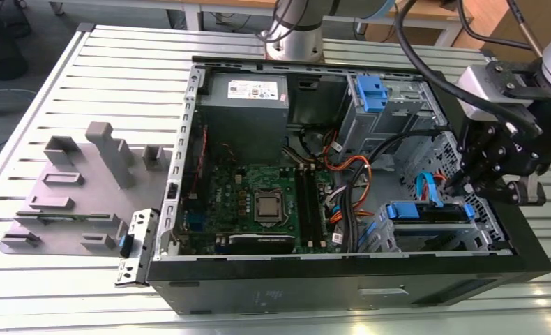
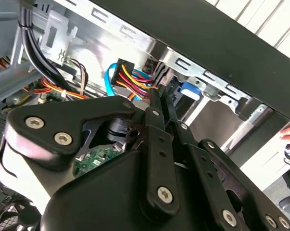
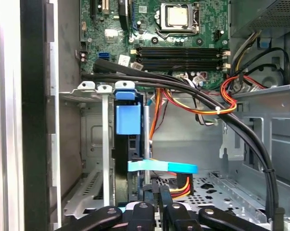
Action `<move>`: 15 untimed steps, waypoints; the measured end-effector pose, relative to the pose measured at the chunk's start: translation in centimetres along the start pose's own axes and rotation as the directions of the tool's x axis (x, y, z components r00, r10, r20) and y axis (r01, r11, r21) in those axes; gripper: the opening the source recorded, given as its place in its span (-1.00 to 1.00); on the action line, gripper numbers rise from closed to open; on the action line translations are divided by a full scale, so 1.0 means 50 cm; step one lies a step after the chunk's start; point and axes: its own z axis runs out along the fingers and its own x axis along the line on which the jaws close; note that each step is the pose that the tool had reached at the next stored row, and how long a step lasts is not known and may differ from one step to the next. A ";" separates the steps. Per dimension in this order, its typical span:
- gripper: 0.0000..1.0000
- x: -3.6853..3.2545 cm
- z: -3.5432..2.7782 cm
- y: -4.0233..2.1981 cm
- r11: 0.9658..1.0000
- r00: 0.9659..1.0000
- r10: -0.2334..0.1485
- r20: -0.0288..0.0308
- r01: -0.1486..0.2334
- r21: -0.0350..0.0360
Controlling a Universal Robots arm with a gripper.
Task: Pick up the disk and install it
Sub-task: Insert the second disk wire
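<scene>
The disk (image 1: 426, 212) sits in the drive bay at the lower corner of the open computer case, on the exterior view's right, framed by its blue carrier bracket. In the first wrist view the disk (image 3: 121, 163) stands edge-on in the bay, under its blue tab (image 3: 128, 119). My gripper (image 1: 456, 185) hangs inside the case just above that bay, fingers pressed together with nothing visible between them. In the wrist views the gripper (image 3: 159, 186) (image 2: 162, 94) points at the coloured power wires and plug (image 2: 129, 76) beside a light-blue data cable (image 3: 162, 167).
A grey power supply (image 1: 247, 98) and the green motherboard (image 1: 257, 202) fill the case's other half. Black and orange cables (image 3: 197, 96) cross above the bay. A second blue bracket (image 1: 370, 94) sits in the upper cage. A grey fixture plate (image 1: 71, 195) lies on the slatted table.
</scene>
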 end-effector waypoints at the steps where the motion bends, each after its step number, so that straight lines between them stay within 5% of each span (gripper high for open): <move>1: -0.66 0.003 0.000 0.000 1.000 1.000 0.000 0.000 0.000 0.000; 15: -0.66 0.034 -0.002 -0.001 1.000 1.000 0.000 0.000 0.000 0.000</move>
